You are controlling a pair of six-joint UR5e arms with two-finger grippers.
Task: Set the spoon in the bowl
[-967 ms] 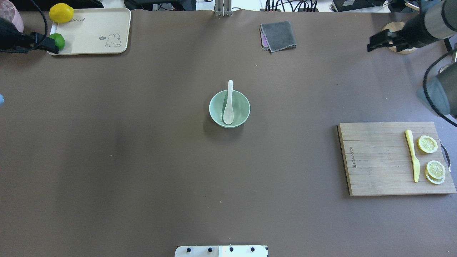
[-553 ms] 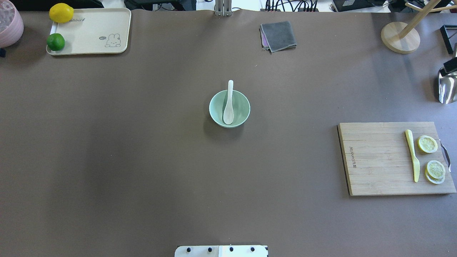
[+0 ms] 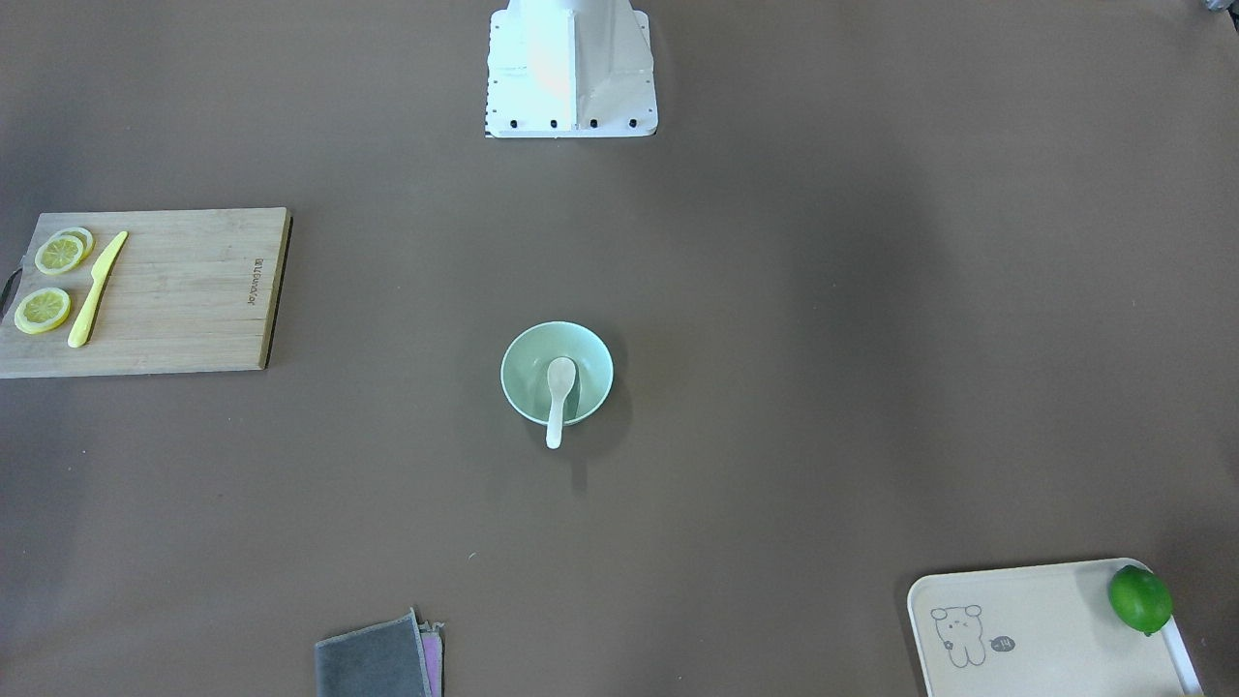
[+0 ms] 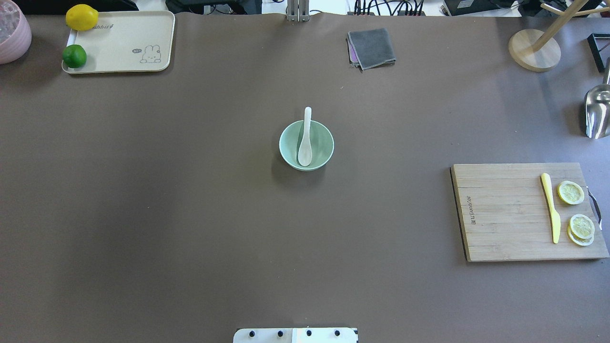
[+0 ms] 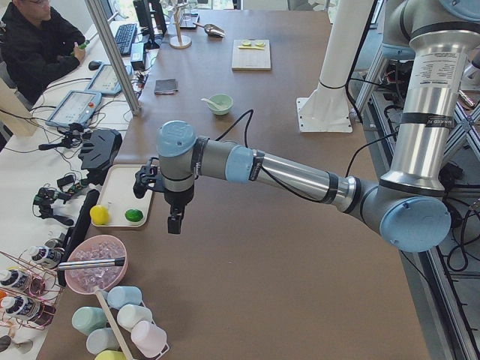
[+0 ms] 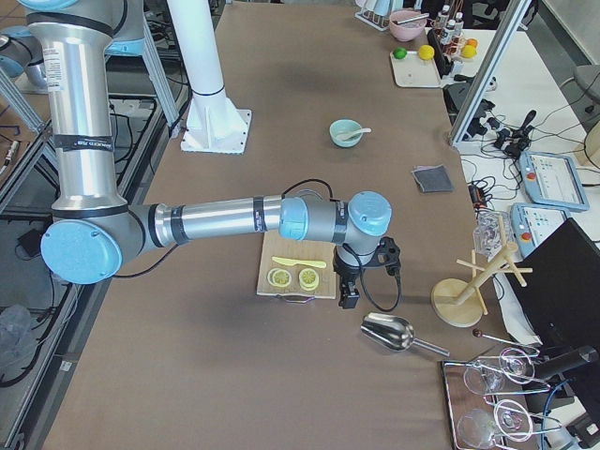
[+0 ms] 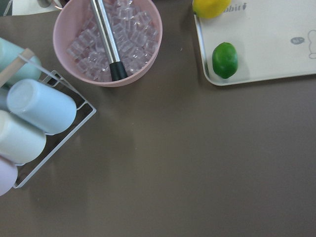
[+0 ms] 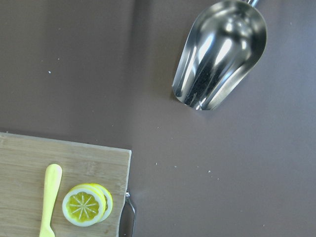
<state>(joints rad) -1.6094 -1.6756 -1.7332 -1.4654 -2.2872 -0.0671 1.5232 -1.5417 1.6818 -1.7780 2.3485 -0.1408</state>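
A robotics lab, though the tabletop carries kitchen things.

Two industrial arms, the left arm (image 5: 292,172) and the right arm (image 6: 216,220), reach over a long table (image 4: 190,214) covered in brown, with a white pedestal (image 3: 571,68) bolted to it. An aluminium post (image 5: 112,52) stands at its edge and cables (image 4: 386,6) crowd the far side. An operator (image 5: 37,45) sits at a side bench with a keyboard (image 5: 124,37) and a touch-screen pendant (image 5: 75,110). The bowl (image 4: 289,143), cutting board (image 4: 505,212) and tray (image 4: 124,52) sit well apart.
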